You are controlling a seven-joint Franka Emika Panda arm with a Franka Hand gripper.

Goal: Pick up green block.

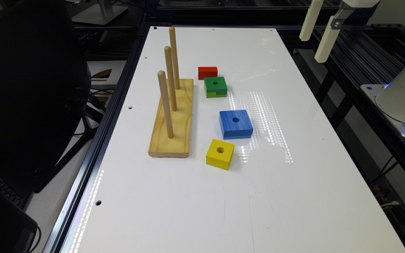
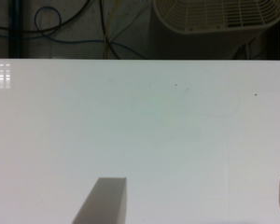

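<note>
While the gripper hangs spread wide above bare table, the green block lies flat, hole upward, notch facing the table's near edge.

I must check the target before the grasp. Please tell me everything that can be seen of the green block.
The green block is a small square block, seemingly painted wood, with a dark green top over a lime-green lower layer. It has a round hole in the centre of its top and a notch in its near side. It lies flat on the white table, beside the red block, very close or touching. The blue block lies apart from it. Nothing grips it.
</note>
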